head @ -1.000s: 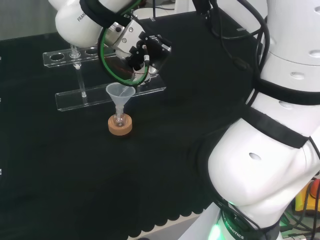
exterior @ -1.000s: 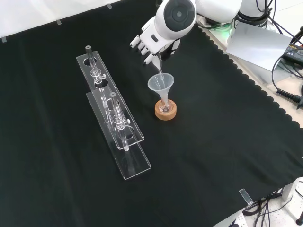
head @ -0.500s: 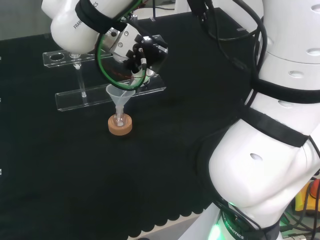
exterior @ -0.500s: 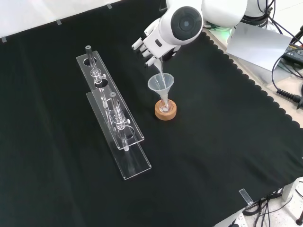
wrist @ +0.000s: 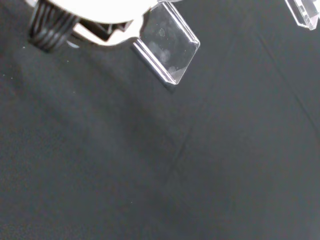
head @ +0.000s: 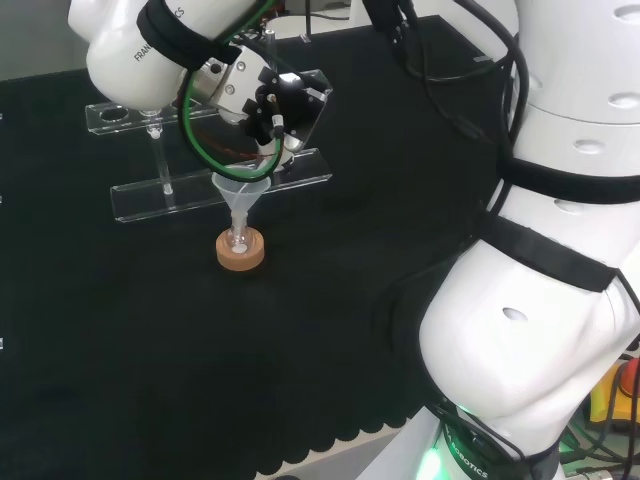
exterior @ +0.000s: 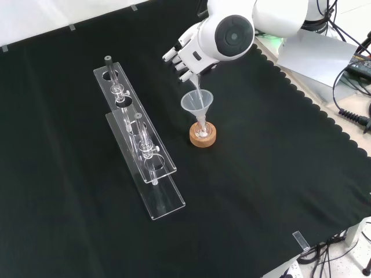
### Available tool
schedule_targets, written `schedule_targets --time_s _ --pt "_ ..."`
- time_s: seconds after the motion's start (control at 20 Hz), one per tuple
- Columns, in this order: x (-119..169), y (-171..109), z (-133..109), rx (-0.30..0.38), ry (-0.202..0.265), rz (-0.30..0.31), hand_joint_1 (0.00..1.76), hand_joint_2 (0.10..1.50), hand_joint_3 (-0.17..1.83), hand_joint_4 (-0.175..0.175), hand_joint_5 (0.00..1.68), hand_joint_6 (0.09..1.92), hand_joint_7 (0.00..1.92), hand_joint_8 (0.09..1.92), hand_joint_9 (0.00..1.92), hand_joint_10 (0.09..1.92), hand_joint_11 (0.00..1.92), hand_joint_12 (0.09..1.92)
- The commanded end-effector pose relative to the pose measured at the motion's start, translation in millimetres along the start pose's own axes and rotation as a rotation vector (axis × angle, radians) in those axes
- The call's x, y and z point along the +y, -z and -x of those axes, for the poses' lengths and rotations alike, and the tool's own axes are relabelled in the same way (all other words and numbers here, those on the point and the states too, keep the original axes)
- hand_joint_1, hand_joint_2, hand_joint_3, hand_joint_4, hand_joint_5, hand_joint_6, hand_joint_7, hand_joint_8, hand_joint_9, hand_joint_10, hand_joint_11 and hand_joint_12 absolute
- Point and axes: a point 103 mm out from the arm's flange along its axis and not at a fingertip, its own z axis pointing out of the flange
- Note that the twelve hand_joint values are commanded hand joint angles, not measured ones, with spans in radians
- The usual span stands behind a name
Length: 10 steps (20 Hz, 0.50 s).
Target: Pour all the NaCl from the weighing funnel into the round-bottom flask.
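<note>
A long clear plastic rack stands on the black cloth (exterior: 261, 191) that covers my bench, its upper plate raised above its base plate, with thin glass pieces standing in its holes. In the front view the cloth runs nearly to every edge; its scalloped hem (exterior: 324, 113) shows along the right, and past it lie a grey sheet (exterior: 316, 55) and some dark cables (exterior: 353, 92) on a pale surface. A small clear clip (exterior: 300, 239) sits near the lower hem.

Right of the rack in that view stands a round cork ring stand (exterior: 203, 135), and in it a small clear round-bottom flask (head: 239, 241) with a clear plastic cone funnel (exterior: 197, 102) set in its neck. My black and white hand (exterior: 186, 53) hangs just above the funnel's rim, fingers curled around a slim clear weighing funnel (exterior: 196, 87), which is tilted steeply with its tip down inside the cone's mouth. I cannot tell whether any white NaCl is leaving it.

From the head view my hand (head: 262, 100) is over the same funnel (head: 240, 188), with a green cable (head: 200, 130) looping beside it, and my own big white links (head: 540, 300) stand at the right.

At my wrist, a flat clear plastic piece (wrist: 167, 45) shows over bare cloth (wrist: 175, 165).
</note>
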Motion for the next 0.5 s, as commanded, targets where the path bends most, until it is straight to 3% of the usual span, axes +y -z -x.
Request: schedule_targets --time_s 0.05,0.5 --pt "-1.6 5.8 -1.3 -0.036 -0.007 -0.007 1.10 0.64 0.76 0.175 1.19 0.87 1.06 0.58 1.12 0.35 0.70 1.16" --pt "-3.7 13.1 -3.9 -0.096 -0.016 -0.031 1.11 0.64 0.76 0.175 1.19 0.87 1.06 0.58 1.12 0.35 0.70 1.16"
